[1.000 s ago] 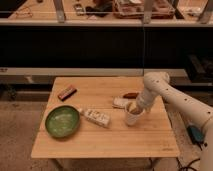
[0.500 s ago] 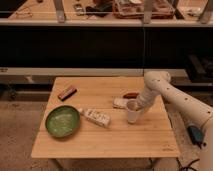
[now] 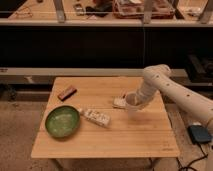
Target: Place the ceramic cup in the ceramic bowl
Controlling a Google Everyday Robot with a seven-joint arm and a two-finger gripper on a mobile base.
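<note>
The end effector (image 3: 135, 103), at the right of the tabletop (image 3: 125, 142), is closed around the cup (image 3: 130, 100), which it holds upright and seemingly just clear of the wood. From the cup, the bowl (image 3: 62, 121) lies well apart to the left and slightly nearer, close to the left edge, and it is empty. Between the two rests a packet (image 3: 96, 117), its long axis slanting from far left to near right. You will likely need to carry the cup leftward over that packet before lowering it.
</note>
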